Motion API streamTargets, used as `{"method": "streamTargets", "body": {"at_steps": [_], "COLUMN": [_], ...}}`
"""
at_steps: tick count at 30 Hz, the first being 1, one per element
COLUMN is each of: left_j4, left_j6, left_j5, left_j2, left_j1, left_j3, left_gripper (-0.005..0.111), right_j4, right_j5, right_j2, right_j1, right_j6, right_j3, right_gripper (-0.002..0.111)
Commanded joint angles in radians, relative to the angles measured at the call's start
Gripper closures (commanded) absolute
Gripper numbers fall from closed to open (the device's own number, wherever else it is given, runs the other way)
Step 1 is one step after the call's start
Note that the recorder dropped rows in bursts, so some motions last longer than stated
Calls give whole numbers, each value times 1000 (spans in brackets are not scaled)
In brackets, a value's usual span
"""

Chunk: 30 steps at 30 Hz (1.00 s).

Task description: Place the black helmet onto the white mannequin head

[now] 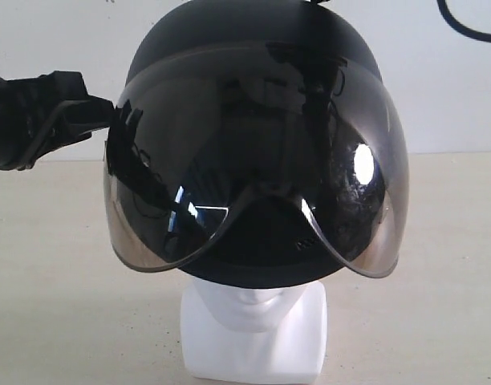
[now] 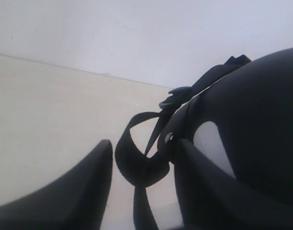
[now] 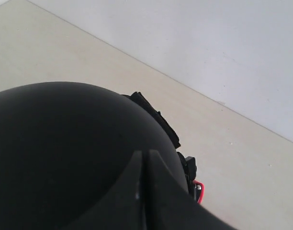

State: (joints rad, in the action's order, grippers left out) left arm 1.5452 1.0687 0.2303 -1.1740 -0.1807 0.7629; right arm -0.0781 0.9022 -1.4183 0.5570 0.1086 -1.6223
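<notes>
The helmet (image 1: 253,96) sits on the head (image 1: 253,337), which stands on the table (image 1: 61,305). Its visor (image 1: 334,184) hides the face, and only the chin shows. The left pincer (image 2: 144,143) is wide open by the helmet's side, with a strap (image 2: 132,165) looping in its gap. The right pincer (image 3: 144,154) is closed tight over the helmet's top.

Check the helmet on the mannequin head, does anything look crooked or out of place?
Mostly fine: the black helmet sits level on the white mannequin head, visor hiding all but the chin. Its strap hangs in a loose loop at the side, between the open fingers of the left gripper, not under the chin.
</notes>
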Motion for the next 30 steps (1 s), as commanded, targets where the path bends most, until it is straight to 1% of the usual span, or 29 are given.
{"method": "streamTargets", "body": {"at_steps": [1,5,8,12,18,24,26,30], "left_j4": [-21,-74,-77,-77,-77,-77,-77,-77], "left_j6": [8,8,8,8,8,8,8,54], "left_j5": [-5,-26,-59,-70,0,41,65,106], "left_j2": [23,88,152,218,256,260,260,260], "left_j1": [1,1,1,1,1,1,1,1], "left_j3": [-1,-1,-1,-1,-1,-1,1,27], "left_gripper": [65,65,65,66,66,66,66,66], "right_j4": [-21,-21,-13,-13,-11,28,60,219], "right_j5": [70,70,36,13,-80,-106,-123,-126], "right_j2": [-10,-10,-2,13,50,83,104,172], "right_j1": [0,0,0,0,0,0,0,0], "right_j6": [6,6,6,6,6,6,-10,-109], "right_j3": [5,5,5,5,5,5,5,5], "right_gripper": [108,108,108,108,108,108,108,108]}}
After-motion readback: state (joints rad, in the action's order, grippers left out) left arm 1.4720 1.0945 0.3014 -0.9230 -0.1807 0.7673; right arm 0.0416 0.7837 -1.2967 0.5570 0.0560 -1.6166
